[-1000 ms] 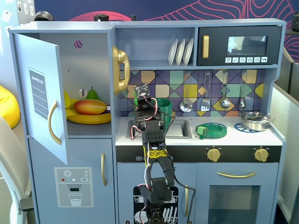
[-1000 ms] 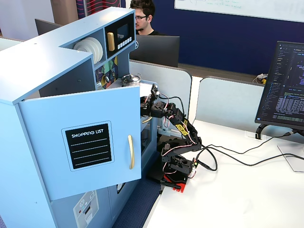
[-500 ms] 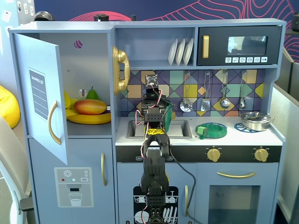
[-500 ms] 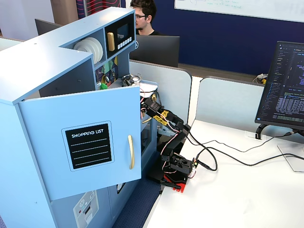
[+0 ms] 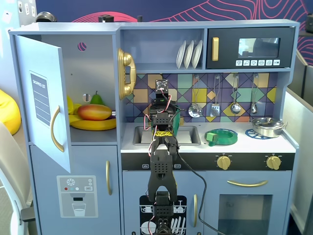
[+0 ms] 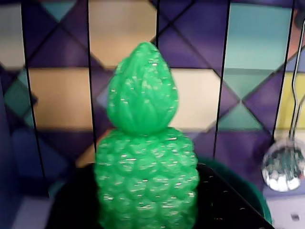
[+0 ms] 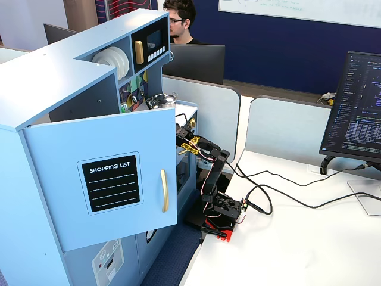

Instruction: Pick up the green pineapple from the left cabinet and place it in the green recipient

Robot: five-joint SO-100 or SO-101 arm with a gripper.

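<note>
The pineapple (image 6: 145, 157) stands upright in the gripper (image 6: 145, 210), crown up. The jaws appear clamped on its base, though the wrist view blurs them. The green recipient's (image 6: 248, 191) rim curves just behind and below, so the fruit seems held over it for a drop. The cabinet (image 5: 93, 58) stays open at left.

In the wrist view the green pineapple (image 6: 145, 162) is cut off at six o'clock, blurred, hiding most of the green recipient (image 6: 245, 183). The gripper's fingers can be seen, blurred, in the wrist view.
</note>
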